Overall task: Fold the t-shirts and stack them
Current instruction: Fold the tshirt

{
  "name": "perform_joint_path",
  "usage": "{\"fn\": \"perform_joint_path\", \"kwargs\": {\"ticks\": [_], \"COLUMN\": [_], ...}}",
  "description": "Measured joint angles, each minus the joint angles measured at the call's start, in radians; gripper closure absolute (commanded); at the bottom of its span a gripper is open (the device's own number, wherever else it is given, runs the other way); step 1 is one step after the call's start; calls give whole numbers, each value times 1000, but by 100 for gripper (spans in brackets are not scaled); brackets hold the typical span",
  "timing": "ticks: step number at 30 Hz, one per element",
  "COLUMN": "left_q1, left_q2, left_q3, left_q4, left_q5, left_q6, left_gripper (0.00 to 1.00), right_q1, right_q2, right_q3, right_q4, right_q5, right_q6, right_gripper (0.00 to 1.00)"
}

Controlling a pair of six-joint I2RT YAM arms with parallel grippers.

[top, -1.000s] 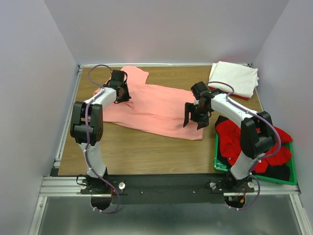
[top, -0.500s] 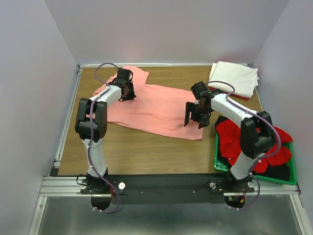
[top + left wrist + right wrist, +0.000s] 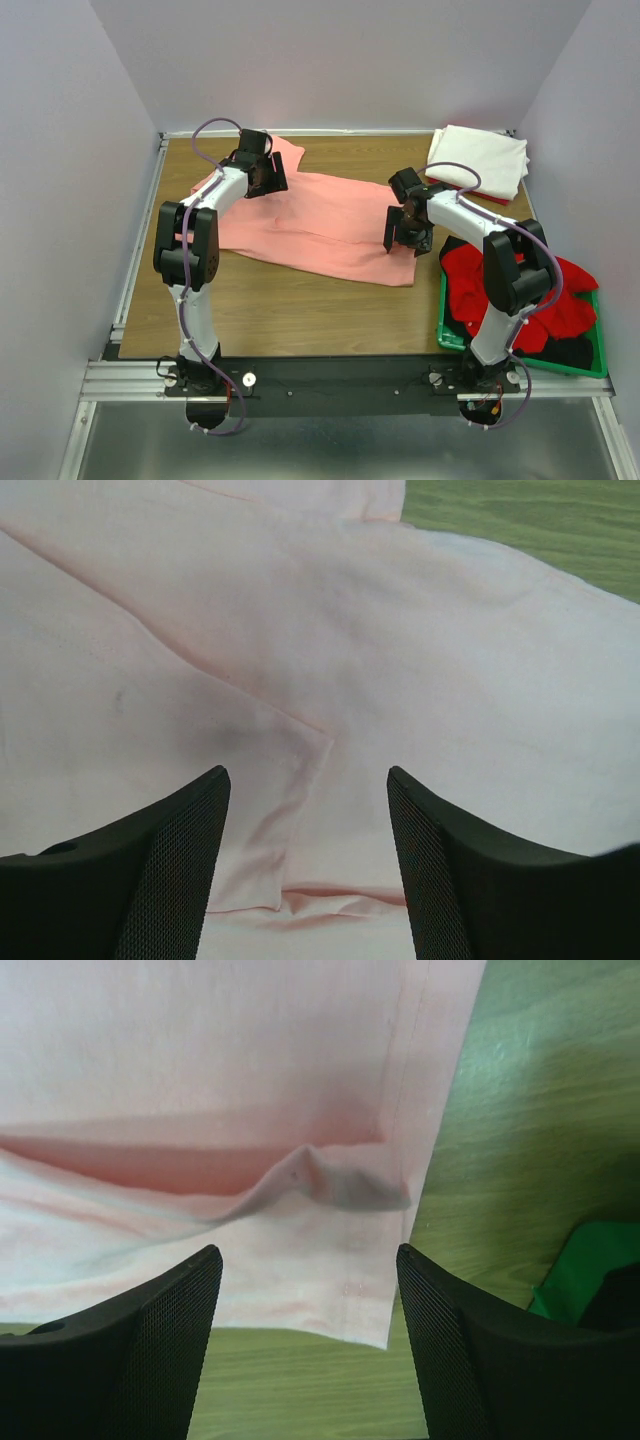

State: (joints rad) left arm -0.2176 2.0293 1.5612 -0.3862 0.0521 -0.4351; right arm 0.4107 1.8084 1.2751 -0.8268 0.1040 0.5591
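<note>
On the bench (image 3: 300, 300) the pink t-shirt (image 3: 330, 220) lies with its near side already folded in, and both my hands are over it. My left hand (image 3: 262, 175) is open above the far left part, near a sleeve, and holds nothing. My right hand (image 3: 405, 238) is open too, just over the hem on the right side, where the cloth makes a little bump. I think I am straightening the first fold. Next I need to go down, pinch the raised edge with my right hand and straighten the fold. A white t-shirt (image 3: 480, 160) sits folded in the far right corner. The red t-shirts (image 3: 480, 290) and a dark t-shirt (image 3: 575, 352) wait in the green crate (image 3: 447, 338). My right arm hides part of that pile, so I cannot tell how many are in it.
</note>
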Motion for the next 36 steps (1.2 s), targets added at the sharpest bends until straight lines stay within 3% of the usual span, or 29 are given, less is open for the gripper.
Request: {"fn": "perform_joint_path", "kwargs": {"ticks": [7,17,27,36], "left_q1": [46,216,270,281], "left_q2": [-103,-145,-148,-148], "left_q3": [-104,-320,-343,-354], "left_q4": [3,37,84,108], "left_q5": [0,-4,-14,-14], "left_q6": [0,21,58,69], "left_gripper": [26,26,26,26], "right_q1": [-26,-47,-61,-63], "right_q2": [0,0,0,0], "right_q3": [-5,-68,-117,-121], "right_q4": [79,146,178,200], "right_q5": [8,11,22,28], "right_q6": [-26,-51,-63,-72], "right_gripper": [30,40,49,69]}}
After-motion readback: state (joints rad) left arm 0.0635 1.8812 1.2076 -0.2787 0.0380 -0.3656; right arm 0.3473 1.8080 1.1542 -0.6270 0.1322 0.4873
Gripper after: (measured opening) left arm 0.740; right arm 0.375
